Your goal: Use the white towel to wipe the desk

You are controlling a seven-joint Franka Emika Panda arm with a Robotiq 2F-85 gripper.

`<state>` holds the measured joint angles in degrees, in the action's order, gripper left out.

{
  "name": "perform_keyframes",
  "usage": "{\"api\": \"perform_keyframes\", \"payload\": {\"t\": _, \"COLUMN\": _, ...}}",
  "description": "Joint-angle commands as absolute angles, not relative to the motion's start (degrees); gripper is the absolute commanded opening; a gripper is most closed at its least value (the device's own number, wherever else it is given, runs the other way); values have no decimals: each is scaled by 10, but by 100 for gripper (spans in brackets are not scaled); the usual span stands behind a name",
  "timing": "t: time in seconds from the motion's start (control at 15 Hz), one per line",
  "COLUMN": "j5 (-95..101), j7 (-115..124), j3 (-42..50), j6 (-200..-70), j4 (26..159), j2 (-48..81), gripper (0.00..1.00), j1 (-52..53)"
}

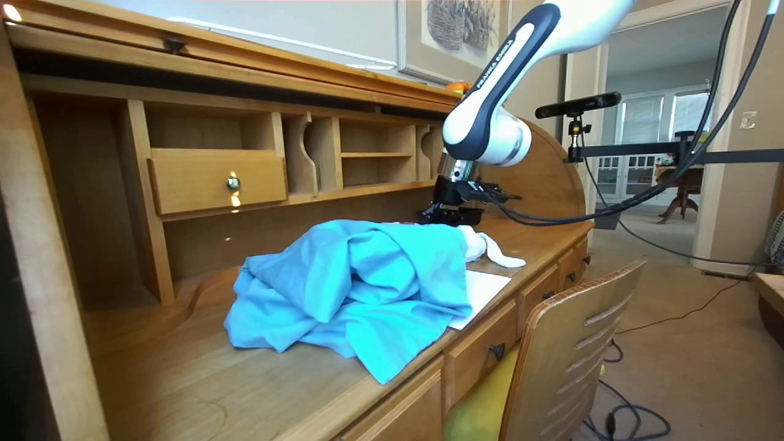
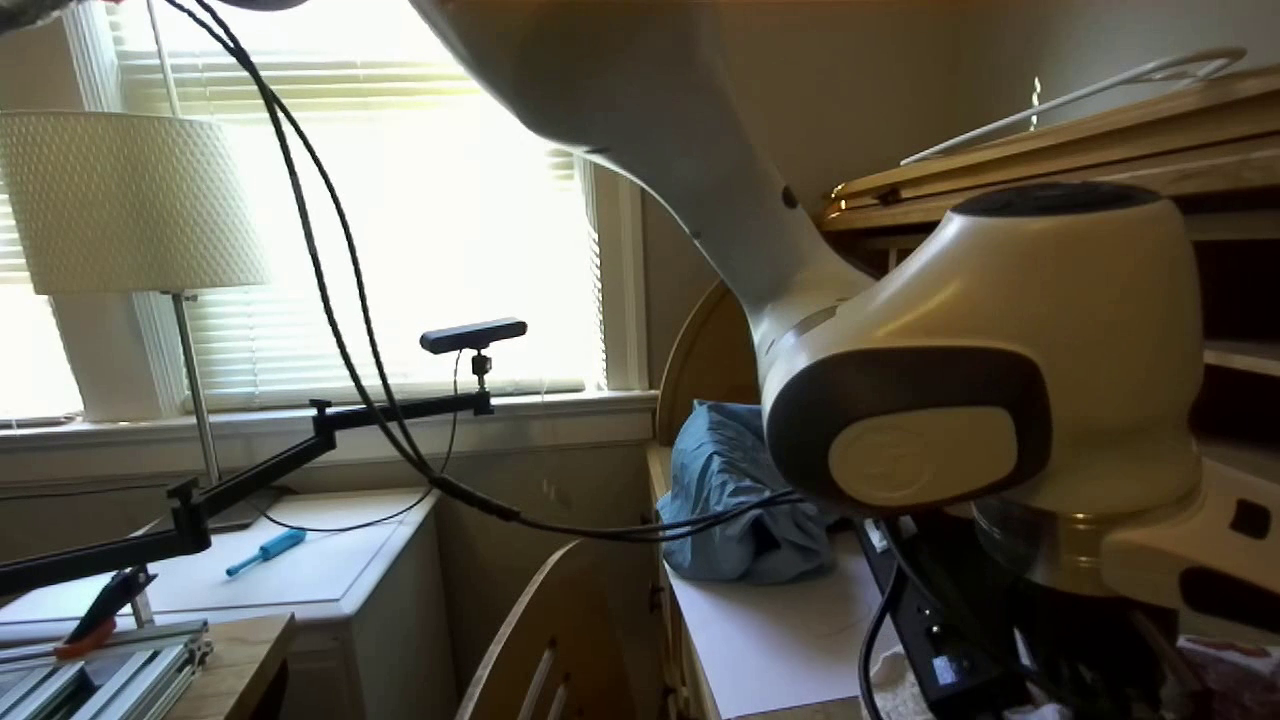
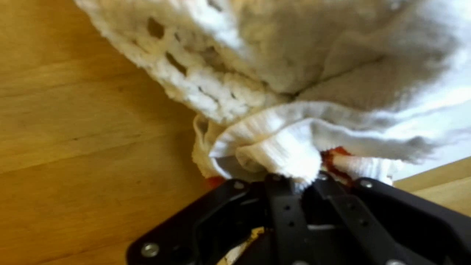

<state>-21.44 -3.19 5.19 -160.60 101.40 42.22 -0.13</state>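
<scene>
The white towel (image 3: 294, 55) fills the upper part of the wrist view, bunched, with a lacy part and some red patches. My gripper (image 3: 298, 180) is shut on a fold of it. In an exterior view part of the towel (image 1: 484, 245) shows behind the blue cloth, and my gripper (image 1: 450, 215) is low over the desk (image 1: 184, 386), its fingertips hidden by that cloth. In an exterior view the arm hides most of the towel, and a red-patterned part of it (image 2: 1235, 665) shows at the lower right. Bare desk wood (image 3: 92, 147) shows beside the towel in the wrist view.
A crumpled blue cloth (image 1: 355, 288) lies on the desk, also visible in an exterior view (image 2: 740, 500). A white sheet (image 1: 481, 294) lies partly under it. Shelves and a small drawer (image 1: 217, 180) stand along the back. A chair (image 1: 569, 349) stands at the front edge.
</scene>
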Motion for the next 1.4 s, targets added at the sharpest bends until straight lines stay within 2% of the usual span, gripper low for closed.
{"api": "perform_keyframes", "payload": {"t": 0.0, "j5": -159, "j7": -8, "j3": 25, "j6": -1494, "j4": 1054, "j2": 371, "gripper": 2, "j1": -26}}
{"api": "perform_keyframes", "payload": {"t": 0.2, "j5": -164, "j7": -14, "j3": 4, "j6": -1401, "j4": 1051, "j2": 355, "gripper": 2, "j1": -41}}
{"api": "perform_keyframes", "payload": {"t": 0.53, "j5": -179, "j7": 18, "j3": 4, "j6": -1434, "j4": 1009, "j2": 392, "gripper": 2, "j1": -39}}
{"api": "perform_keyframes", "payload": {"t": 1.2, "j5": -165, "j7": 21, "j3": -12, "j6": -1747, "j4": 933, "j2": 496, "gripper": 2, "j1": -51}}
{"api": "perform_keyframes", "payload": {"t": 1.33, "j5": -150, "j7": 27, "j3": 1, "j6": -1778, "j4": 932, "j2": 508, "gripper": 2, "j1": -43}}
